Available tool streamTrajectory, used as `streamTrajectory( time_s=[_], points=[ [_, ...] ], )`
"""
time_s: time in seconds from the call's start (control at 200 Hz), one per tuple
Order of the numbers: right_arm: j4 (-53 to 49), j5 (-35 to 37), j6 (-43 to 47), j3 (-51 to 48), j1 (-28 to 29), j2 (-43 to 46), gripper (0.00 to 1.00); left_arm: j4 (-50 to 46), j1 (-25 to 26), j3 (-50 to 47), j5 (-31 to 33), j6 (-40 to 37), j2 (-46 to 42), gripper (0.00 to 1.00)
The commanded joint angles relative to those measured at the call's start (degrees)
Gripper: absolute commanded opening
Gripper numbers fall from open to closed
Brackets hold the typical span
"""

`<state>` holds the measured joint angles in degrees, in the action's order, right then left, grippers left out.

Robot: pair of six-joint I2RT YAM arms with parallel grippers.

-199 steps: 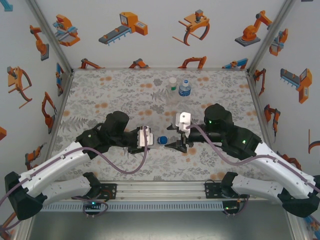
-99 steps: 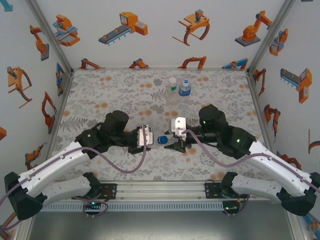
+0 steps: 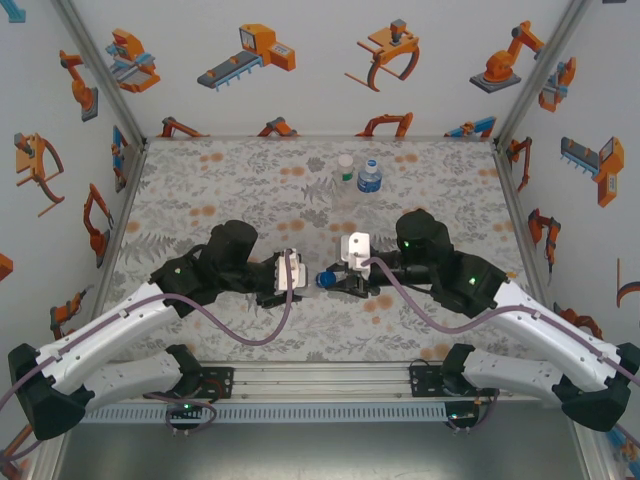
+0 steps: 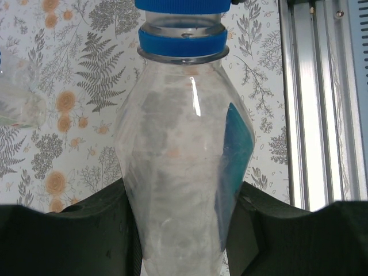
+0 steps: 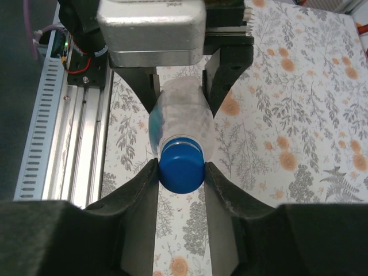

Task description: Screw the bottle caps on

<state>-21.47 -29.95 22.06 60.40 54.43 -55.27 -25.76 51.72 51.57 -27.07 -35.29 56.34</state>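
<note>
A clear crinkly bottle (image 4: 172, 155) with a blue label is held upright but leaning above the table, and my left gripper (image 4: 184, 198) is shut on its body. A blue bottle cap (image 5: 181, 165) sits on its neck, above a blue ring (image 4: 183, 41). Both inner faces of my right gripper (image 5: 181, 172) press the cap's sides, so it is shut on the cap. From above, the cap (image 3: 325, 280) shows between the left gripper (image 3: 303, 279) and the right gripper (image 3: 336, 282) near the table's middle. The bottle's base is hidden between the left fingers (image 5: 223, 75).
Two other bottles stand upright at the back centre, one plain (image 3: 345, 168) and one with a blue label band (image 3: 369, 178). The aluminium rail (image 5: 69, 138) runs along the near table edge. Floral table surface (image 3: 200, 190) lies open to the left and right.
My right gripper has slid left onto the blue cap and its fingers have come together on it. The left gripper and its bottle have stayed put.
</note>
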Motion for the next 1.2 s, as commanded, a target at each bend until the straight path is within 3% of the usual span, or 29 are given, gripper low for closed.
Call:
streamTrajectory(
  time_s=[0.0, 0.115, 0.245, 0.401, 0.486, 0.616, 0.796, 0.866, 0.986, 1.197],
  points=[
    [2.75, 2.17, -6.84, -1.40, -0.17, 0.24, 0.27, 0.04, 0.04, 1.61, -0.93, 1.05, 0.42, 0.00],
    [5.74, 6.85, -19.19, -2.94, -0.07, 0.58, 0.16, 1.86, 0.04, 1.36, 0.44, 1.43, 0.59, 0.00],
    [9.03, 17.08, -41.98, -4.68, -0.03, 0.57, 0.04, 4.19, 0.04, 1.05, 2.23, 1.58, 1.38, 0.00],
    [4.18, 31.85, -71.99, -5.27, -0.03, 0.82, 0.04, 6.17, 0.04, 0.91, 3.14, 1.60, 2.61, 0.00],
    [-1.41, 35.74, -86.63, -5.07, -0.08, 0.58, 0.04, 7.38, 0.04, 0.77, 3.60, 1.96, 3.33, 0.00],
    [-4.17, 35.14, -93.41, -3.61, -0.03, -1.05, 0.04, 8.40, 0.04, 0.78, 3.85, 1.91, 4.19, 0.00],
    [-4.09, 36.37, -91.68, -2.23, -0.04, -1.48, 0.13, 8.14, 0.04, 1.08, 3.95, 1.82, 4.44, 0.00],
    [-3.33, 37.12, -87.04, -1.69, -0.06, -0.76, 0.23, 7.92, 0.04, 1.09, 4.04, 1.93, 4.35, 0.00],
    [1.42, 36.60, -73.24, -1.75, -0.17, 2.49, 0.47, 7.37, 0.08, 0.99, 4.02, 2.09, 4.12, 0.00],
    [4.94, 27.99, -40.49, -1.57, -0.15, 8.71, 0.54, 5.81, 0.04, 1.32, 3.88, 1.89, 3.62, 0.00]
  ],
)
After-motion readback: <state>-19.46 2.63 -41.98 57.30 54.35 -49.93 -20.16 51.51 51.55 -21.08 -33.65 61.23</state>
